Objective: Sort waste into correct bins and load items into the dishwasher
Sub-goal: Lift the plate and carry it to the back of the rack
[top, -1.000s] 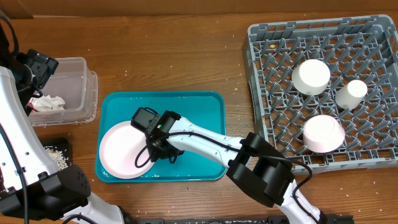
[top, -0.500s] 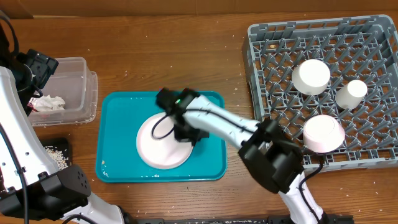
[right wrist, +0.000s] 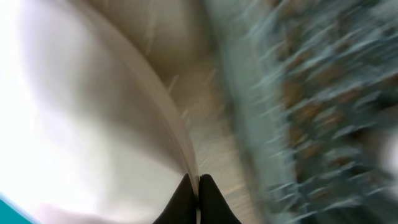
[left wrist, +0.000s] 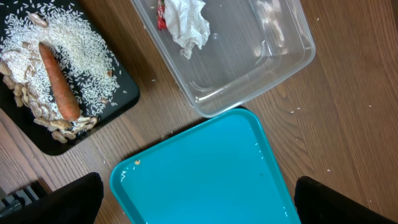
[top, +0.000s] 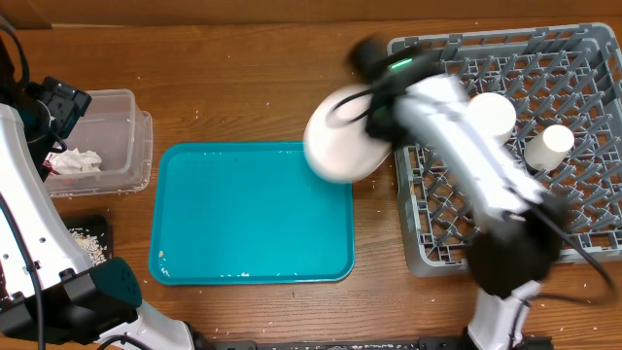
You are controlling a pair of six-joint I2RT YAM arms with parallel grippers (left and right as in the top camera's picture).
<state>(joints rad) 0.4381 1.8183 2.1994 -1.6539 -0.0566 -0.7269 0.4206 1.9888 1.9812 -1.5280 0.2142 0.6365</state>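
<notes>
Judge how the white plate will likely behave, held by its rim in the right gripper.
Probably stiff: the plate shows no sag though the right gripper pinches only its thin rim. Likely slippery, since its surface looks smooth. Held at one edge, it may swing or slip.

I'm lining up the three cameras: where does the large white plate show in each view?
Overhead: large white plate, blurred, between teal tray and grey rack.
Left wrist: not in it.
Right wrist: fills the left side, rim pinched by the right gripper.
Shared landmark: the grey rack, overhead and right wrist.
</notes>
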